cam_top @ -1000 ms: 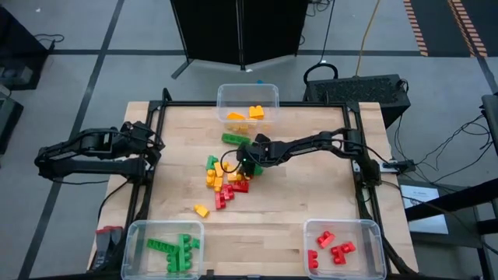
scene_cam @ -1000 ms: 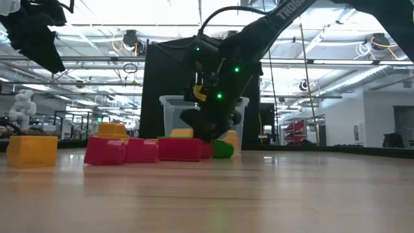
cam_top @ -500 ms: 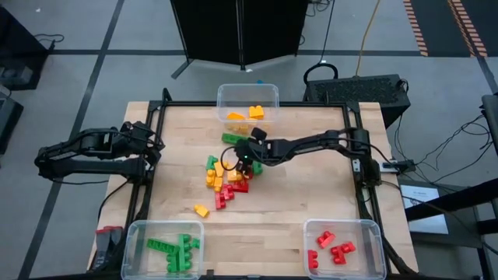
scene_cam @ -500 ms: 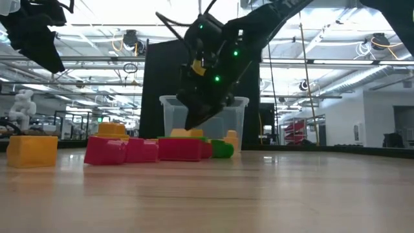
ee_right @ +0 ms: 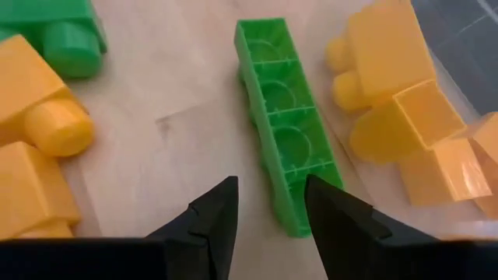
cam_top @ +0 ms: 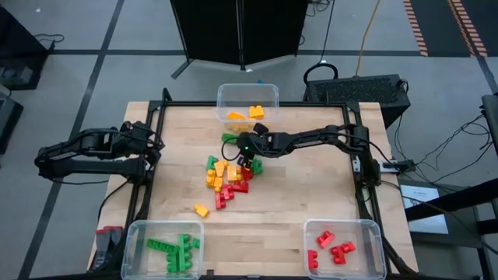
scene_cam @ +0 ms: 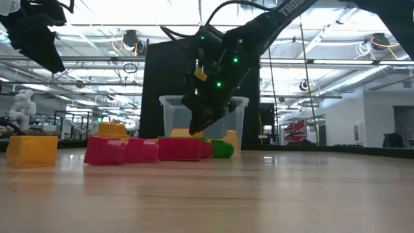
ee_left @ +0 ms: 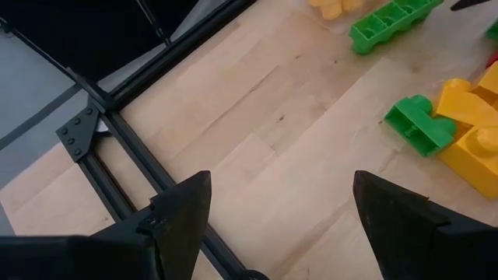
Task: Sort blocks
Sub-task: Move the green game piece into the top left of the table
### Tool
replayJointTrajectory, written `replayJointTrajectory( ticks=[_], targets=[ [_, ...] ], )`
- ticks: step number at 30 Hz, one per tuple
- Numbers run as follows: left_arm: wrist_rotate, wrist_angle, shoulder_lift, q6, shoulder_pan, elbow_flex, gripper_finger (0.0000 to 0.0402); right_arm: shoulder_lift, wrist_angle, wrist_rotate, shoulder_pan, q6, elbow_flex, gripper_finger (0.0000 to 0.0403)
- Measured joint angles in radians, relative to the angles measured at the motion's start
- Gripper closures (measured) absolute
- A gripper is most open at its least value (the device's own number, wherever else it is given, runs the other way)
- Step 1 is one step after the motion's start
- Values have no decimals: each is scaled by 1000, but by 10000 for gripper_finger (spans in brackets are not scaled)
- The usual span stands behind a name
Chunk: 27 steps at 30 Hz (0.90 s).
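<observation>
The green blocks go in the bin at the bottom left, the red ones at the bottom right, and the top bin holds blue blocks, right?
Nearly. The green blocks do sit in the bottom left bin, and the red blocks in the bottom right bin. But the top bin holds yellow-orange blocks, not blue ones. The high view shows it.
</observation>
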Motion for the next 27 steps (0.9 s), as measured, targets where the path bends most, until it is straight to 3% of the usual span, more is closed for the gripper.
replayJointTrajectory(
  ticks=[8, 13, 17, 20, 23, 27],
  targets=[
    [-14, 0, 0, 14, 0, 0, 114, 50, -38, -19, 1, 51, 0, 257],
    [-15, 0, 0, 22, 0, 0, 114, 63, -68, -190, 4, 140, 0, 258],
    [-9, -4, 0, 25, 0, 0, 114, 40, -89, -243, 45, 163, -1, 274],
    [-9, -5, 0, 29, 0, 0, 114, 11, -61, -190, 81, 98, -1, 288],
    [-10, -4, 0, 45, 0, 0, 114, -11, -32, -46, 94, 88, 0, 294],
    [-12, -4, 0, 46, 0, 0, 114, -13, -49, 39, 73, 339, 0, 307]
  ],
)
